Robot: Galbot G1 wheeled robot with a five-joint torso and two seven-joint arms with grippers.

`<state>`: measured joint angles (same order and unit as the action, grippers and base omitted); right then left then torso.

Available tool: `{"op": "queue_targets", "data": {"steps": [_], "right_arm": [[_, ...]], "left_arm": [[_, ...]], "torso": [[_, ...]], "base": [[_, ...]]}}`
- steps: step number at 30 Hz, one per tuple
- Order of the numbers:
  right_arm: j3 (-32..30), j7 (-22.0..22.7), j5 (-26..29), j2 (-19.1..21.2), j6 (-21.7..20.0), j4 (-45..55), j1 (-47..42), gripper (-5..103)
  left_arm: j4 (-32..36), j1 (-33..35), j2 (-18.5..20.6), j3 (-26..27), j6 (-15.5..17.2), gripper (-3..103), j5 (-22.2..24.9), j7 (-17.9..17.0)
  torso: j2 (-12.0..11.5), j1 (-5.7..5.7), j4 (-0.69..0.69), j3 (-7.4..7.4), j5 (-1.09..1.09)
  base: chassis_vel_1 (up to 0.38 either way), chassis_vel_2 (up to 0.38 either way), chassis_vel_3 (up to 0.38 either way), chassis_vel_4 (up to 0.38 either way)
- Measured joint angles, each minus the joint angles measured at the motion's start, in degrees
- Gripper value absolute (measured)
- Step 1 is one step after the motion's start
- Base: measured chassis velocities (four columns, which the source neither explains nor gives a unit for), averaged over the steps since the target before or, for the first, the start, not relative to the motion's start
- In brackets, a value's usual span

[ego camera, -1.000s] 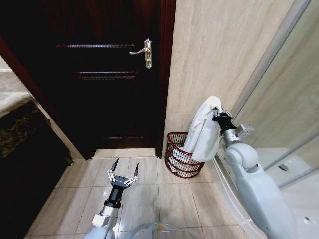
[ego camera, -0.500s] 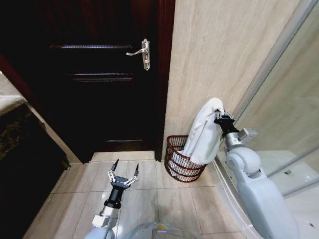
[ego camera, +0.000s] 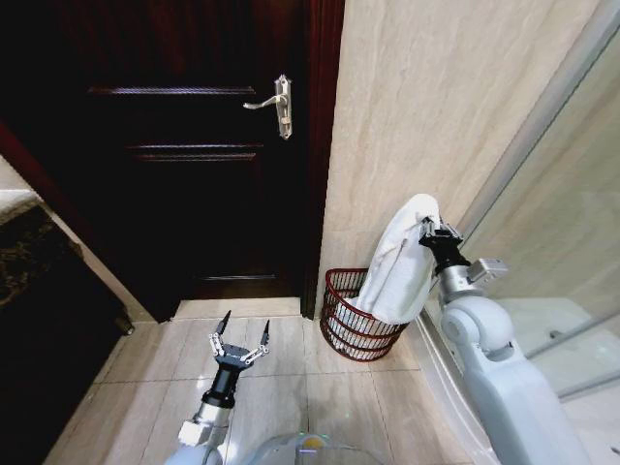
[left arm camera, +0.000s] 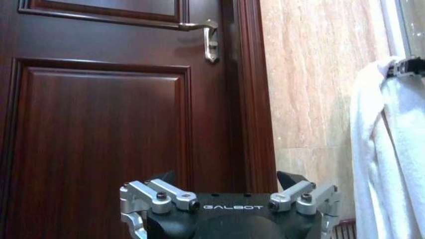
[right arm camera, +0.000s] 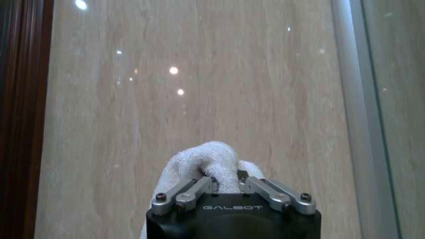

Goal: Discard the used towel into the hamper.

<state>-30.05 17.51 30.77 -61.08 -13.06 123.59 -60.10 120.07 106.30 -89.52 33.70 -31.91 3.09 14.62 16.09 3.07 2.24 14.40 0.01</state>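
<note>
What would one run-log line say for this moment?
right gripper: shut on towel, held above hamper | left gripper: open, idle, low over floor

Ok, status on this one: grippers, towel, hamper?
Right gripper shut on towel, held above hamper. Towel's lower end hangs at the rim. Left gripper open, idle, low. Nothing in the way.

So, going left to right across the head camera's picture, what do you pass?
Dark counter → left gripper, open above the floor tiles → door handle → hamper → towel → right gripper, shut on the towel's top → glass shower panel.
</note>
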Motion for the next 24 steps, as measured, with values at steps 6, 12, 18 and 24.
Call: {"op": "queue_targets", "data": {"steps": [6,12,18,24], "right_arm": [[2.19,-1.8,0.64,1.51,5.26,-5.14,7.66,10],[2.92,-3.69,0.47,0.48,6.89,-7.51,7.21,10],[4.7,-7.5,-0.43,-2.94,13.85,-20.0,6.42,10],[5.58,-8.14,-1.79,-4.67,21.27,-28.83,7.83,10]], "left_arm": [[-0.12,0.4,-0.03,0.1,-0.34,100,-0.06,-0.06],[-0.17,0.35,-0.09,0.28,-0.36,100,-0.04,-0.15],[-0.4,-0.01,-0.22,-0.52,-0.37,100,-0.04,0.15],[0.07,-0.13,-0.05,-1.04,-0.54,100,0.77,0.69]], "torso": [[0.01,0.0,0.04,0.0,-0.04],[0.0,0.0,0.02,0.0,-0.01],[0.0,0.0,0.01,0.0,0.0],[0.01,0.0,0.02,0.0,-0.03]], "base": [[0.0,0.0,0.0,0.0],[0.0,0.0,0.0,0.0],[0.0,0.0,0.0,0.0],[0.0,0.0,0.0,0.0]]}}
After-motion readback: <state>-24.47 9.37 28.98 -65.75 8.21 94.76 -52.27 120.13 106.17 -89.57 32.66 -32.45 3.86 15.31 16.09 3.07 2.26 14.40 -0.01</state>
